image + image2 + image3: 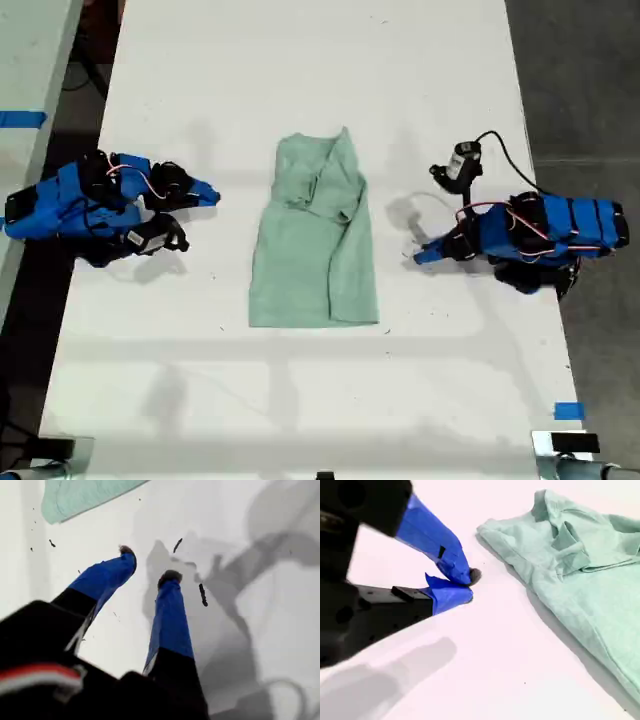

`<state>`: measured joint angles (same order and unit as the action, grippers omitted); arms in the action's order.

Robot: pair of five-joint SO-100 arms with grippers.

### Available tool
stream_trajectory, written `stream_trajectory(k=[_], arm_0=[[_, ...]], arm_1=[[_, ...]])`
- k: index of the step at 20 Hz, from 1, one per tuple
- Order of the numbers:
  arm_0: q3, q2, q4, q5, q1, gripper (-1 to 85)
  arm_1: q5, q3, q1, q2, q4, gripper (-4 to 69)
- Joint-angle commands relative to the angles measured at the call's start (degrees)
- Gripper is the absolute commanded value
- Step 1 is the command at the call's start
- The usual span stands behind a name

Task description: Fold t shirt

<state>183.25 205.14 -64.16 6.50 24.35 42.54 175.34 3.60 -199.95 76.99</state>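
Note:
The pale mint-green t shirt point(310, 250) lies flat in a long, wrinkled rectangle in the middle of the white table point(300, 400), its bunched end toward the far side. My first gripper point(420, 256) rests at the exterior view's right, a short way off the shirt's edge. Its blue fingers stand open over bare table point(148, 562), and only a corner of the shirt point(80, 495) shows beyond them. At the exterior view's left, my second gripper point(210, 194) is shut on nothing point(469, 585), its tips touching, a small gap away from the shirt's bunched end point(590, 570).
A black cable with a small motor unit point(460, 160) loops on the table by the first arm. Blue tape point(568, 410) marks the near corner at the exterior view's right. Dark floor borders the table on both sides. A second table point(30, 60) stands at the exterior view's left.

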Motion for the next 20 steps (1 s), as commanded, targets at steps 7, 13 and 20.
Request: stream_trajectory(k=[7, 13, 20], arm_0=[[0.62, 0.35, 0.97, 0.09, -0.79, -0.1], [0.62, 0.35, 0.97, 0.09, -1.49, -0.1], [0.09, 0.35, 1.14, 2.55, -1.58, -0.1]], arm_1=[[-13.01, 2.37, 5.19, -0.44, 0.00, 2.2], [-13.01, 2.37, 5.19, -0.44, 0.00, 2.2], [-12.92, 2.37, 5.19, -0.44, 0.00, 2.2]])
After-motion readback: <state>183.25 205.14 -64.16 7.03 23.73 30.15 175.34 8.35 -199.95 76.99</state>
